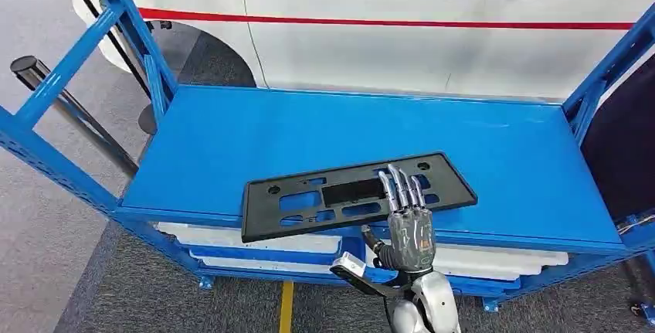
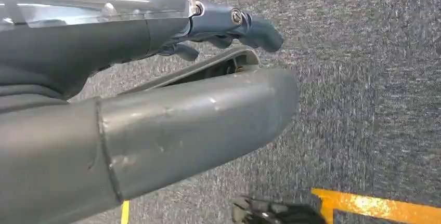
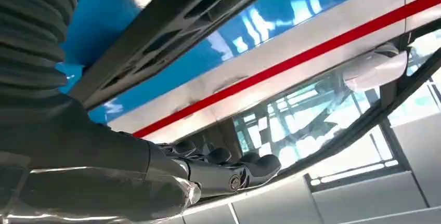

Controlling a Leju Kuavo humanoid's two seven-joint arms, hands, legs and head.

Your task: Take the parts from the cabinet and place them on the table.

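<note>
A black plastic plate with cut-outs lies on the blue table top, its near-left part hanging over the front edge. My right hand reaches up from below the edge, its fingers stretched out over the plate's middle. In the right wrist view a gap shows between the plate and the dark fingers; the thumb is hidden. My left hand hangs above the grey carpet, thumb and fingers apart, holding nothing.
A white car with a red stripe stands close behind the table. Blue frame posts rise at both ends. White foam trays sit on the shelf below. A yellow floor line runs under the front edge.
</note>
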